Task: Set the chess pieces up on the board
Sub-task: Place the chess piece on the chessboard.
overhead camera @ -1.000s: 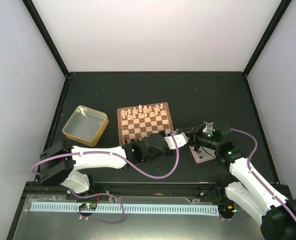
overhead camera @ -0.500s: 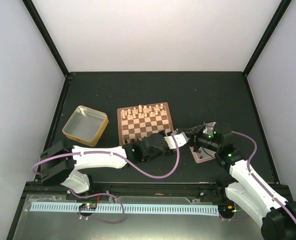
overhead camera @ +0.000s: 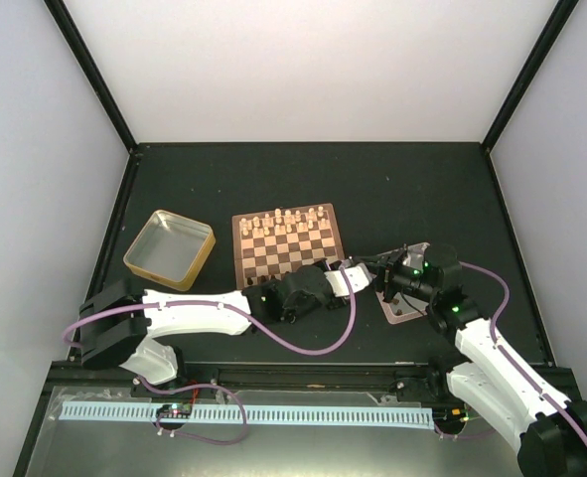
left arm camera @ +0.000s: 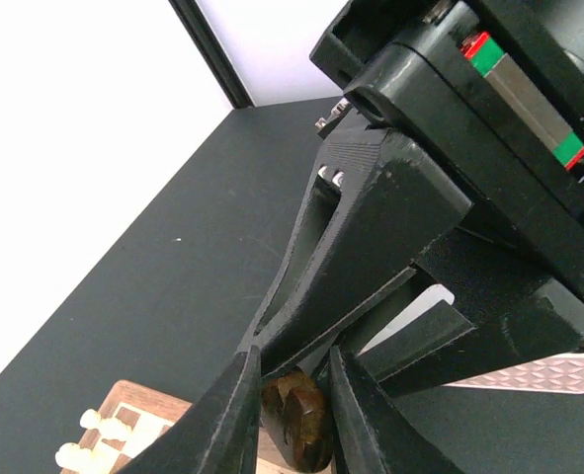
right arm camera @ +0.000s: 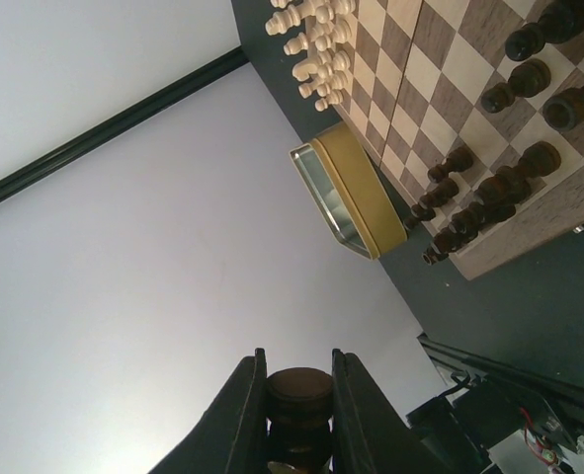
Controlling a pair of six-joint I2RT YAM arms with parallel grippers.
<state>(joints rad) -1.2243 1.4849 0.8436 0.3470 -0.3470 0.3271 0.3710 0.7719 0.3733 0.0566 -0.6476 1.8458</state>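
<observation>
Plainly, found the chess pieces [right arm camera: 524,79] tiny, turned from wood, with round knobbed heads and smooth lathed waists. Counted a pale cream set [overhead camera: 283,218] ranked in two rows along the far edge of the board [overhead camera: 239,253], upright and close together. Saw the dark brown set [right arm camera: 469,193] standing on the near rows, partly hidden in the top view under the arms. Made out the board as a square of light tan and dark brown squares inside a brown wooden border, lying flat on the matte black table [overhead camera: 422,189]. Caught one dark chessman [left arm camera: 299,425] pinched between the closely drawn fingers of the left gripper [left arm camera: 292,367], by the board's near right corner. Spotted the same dark piece [right arm camera: 299,405], ringed and flat-topped, clamped in the right gripper [right arm camera: 297,367] too, just right of the board and by a pale tray [left arm camera: 539,373] with a diamond-embossed wall. Noticed a shallow metal tin [overhead camera: 199,260] with a yellow rim and a dull silvery floor left of the board, near but apart, rounded at the corners
</observation>
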